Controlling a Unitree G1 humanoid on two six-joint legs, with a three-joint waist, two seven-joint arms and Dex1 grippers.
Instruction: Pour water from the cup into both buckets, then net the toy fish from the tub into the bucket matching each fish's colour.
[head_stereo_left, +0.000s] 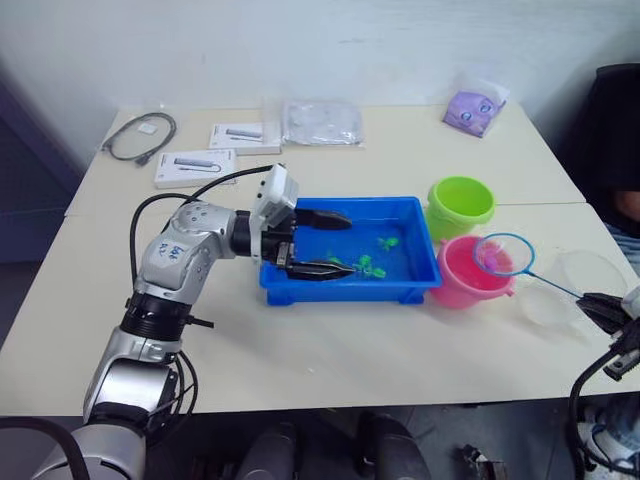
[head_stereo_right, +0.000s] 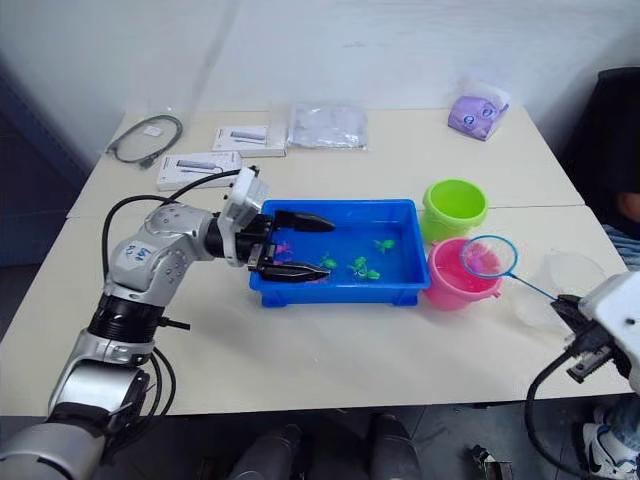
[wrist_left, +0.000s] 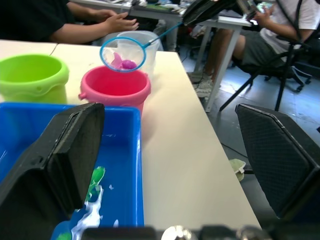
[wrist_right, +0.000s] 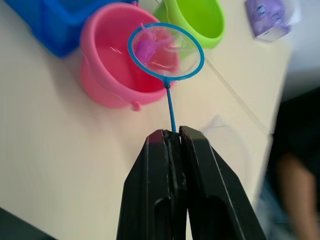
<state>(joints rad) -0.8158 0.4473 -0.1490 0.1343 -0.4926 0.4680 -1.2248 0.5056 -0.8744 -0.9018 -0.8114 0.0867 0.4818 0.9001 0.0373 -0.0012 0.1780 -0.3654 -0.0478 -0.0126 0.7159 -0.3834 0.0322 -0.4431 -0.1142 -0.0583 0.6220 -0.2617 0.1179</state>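
Net (wrist_right: 165, 51): hoop positioned directly above the pink bucket (head_stereo_left: 463, 273), with a pink toy fish (wrist_right: 146, 47) resting in the mesh. The right gripper (wrist_right: 172, 136) has both fingers pressed together on the net's thin handle. The lime green bucket (head_stereo_left: 460, 205) stands just beside the pink bucket, on its far side. The clear cup (head_stereo_left: 570, 290) sits on the table (head_stereo_left: 350, 340), near the pink bucket and toward the right gripper. The blue tub (head_stereo_left: 420, 285) lies just beside both buckets and holds green toy fish (head_stereo_left: 372, 265) in water. The left gripper (head_stereo_left: 335, 243) is spread wide over the tub's left end.
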